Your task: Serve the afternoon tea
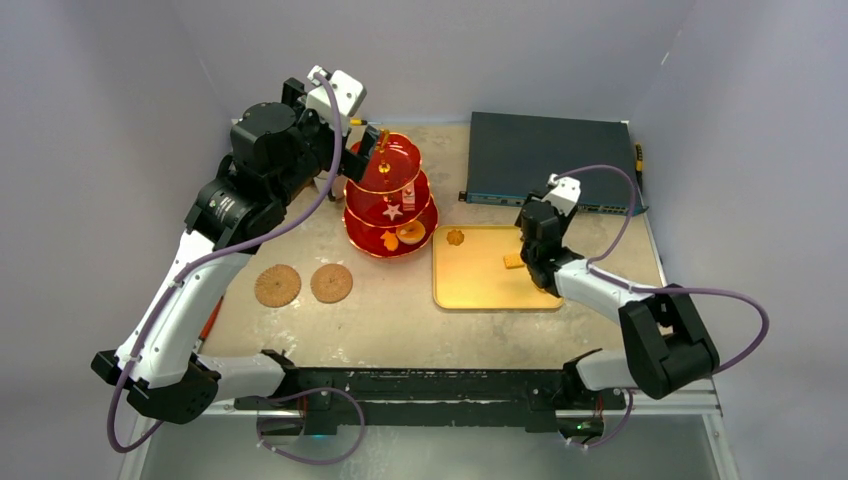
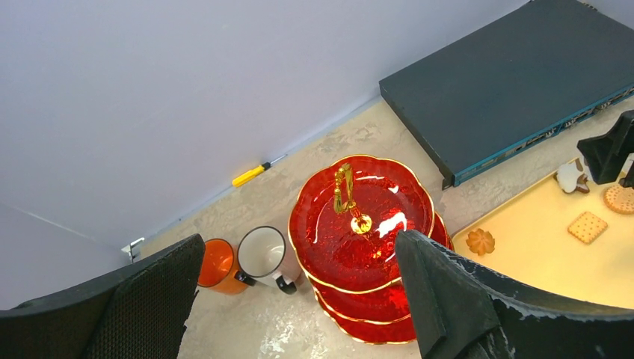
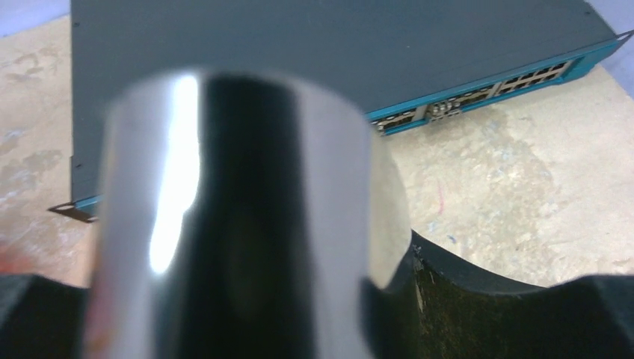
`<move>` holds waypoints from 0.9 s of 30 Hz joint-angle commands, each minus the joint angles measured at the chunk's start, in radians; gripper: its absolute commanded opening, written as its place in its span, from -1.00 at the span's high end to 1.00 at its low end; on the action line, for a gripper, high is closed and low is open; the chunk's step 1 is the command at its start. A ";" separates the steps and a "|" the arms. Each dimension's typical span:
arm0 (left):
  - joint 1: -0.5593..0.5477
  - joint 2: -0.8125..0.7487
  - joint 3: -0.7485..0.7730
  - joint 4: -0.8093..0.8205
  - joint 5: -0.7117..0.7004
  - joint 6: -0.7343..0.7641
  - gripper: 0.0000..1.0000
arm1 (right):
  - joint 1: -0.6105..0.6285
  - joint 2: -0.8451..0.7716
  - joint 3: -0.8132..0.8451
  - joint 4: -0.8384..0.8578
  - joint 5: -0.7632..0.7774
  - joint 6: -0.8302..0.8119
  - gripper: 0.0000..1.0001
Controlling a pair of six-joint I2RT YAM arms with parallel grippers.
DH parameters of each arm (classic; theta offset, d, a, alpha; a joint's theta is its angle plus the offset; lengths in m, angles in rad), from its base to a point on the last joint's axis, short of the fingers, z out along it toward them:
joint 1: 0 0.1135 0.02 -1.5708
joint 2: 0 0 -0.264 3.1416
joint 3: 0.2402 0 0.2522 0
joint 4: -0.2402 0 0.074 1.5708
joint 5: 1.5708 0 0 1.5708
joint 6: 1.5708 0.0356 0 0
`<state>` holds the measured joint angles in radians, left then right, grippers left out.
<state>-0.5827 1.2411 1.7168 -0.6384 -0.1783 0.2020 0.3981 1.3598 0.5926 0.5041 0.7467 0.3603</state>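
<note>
On the far left half of the desk point(image 1: 400, 320), the red three-tier stand point(image 1: 372, 180) stands upright, its gold handle point(image 2: 345, 191) rising from the top tier. Your left gripper point(image 2: 299, 247) hovers above it with its jaws spread wide and nothing between them. Just beside the stand, toward the back wall, the white mug point(image 2: 263, 253) and the orange mug point(image 2: 217, 263) sit upright side by side. A star-shaped cookie point(image 1: 393, 212) and a ring-shaped pastry point(image 1: 410, 232) lie on the stand's lower tiers.

To the right of the stand you have the yellow tray point(image 1: 480, 290), with a flower-shaped cookie point(image 2: 480, 241) and a square cracker point(image 2: 587, 226) on it. Your right gripper point(image 1: 528, 250) is over the tray's far right part. Its wrist view is filled by a blurred shiny cylinder point(image 3: 239, 224), and the jaws are partly open, but I cannot tell whether they hold it.

The dark box point(image 1: 545, 160) lies behind the tray. Two round brown discs point(image 1: 277, 285) lie on the desk, nearer you than the stand.
</note>
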 commanded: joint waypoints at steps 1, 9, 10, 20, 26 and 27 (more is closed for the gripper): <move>0.004 -0.024 0.024 0.013 0.002 0.009 -0.98 | 0.053 0.005 0.043 -0.008 -0.030 0.058 -0.15; 0.004 -0.026 0.027 0.011 0.008 0.002 -0.98 | 0.166 0.011 0.035 -0.015 0.010 0.088 -0.15; 0.006 -0.026 0.027 0.010 0.008 0.000 -0.98 | 0.179 0.013 0.032 -0.009 0.014 0.090 -0.15; 0.005 -0.035 0.026 0.002 0.007 0.000 -0.98 | 0.247 -0.072 0.005 0.102 0.057 -0.001 -0.20; 0.004 -0.034 0.026 0.007 0.010 -0.003 -0.98 | 0.248 -0.094 0.003 0.123 0.075 -0.051 -0.26; 0.004 -0.033 0.026 0.007 0.010 -0.004 -0.98 | 0.248 -0.080 0.006 0.123 0.076 -0.054 -0.27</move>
<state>-0.5827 1.2282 1.7168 -0.6476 -0.1780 0.2016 0.6434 1.2747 0.5934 0.5674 0.7757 0.3542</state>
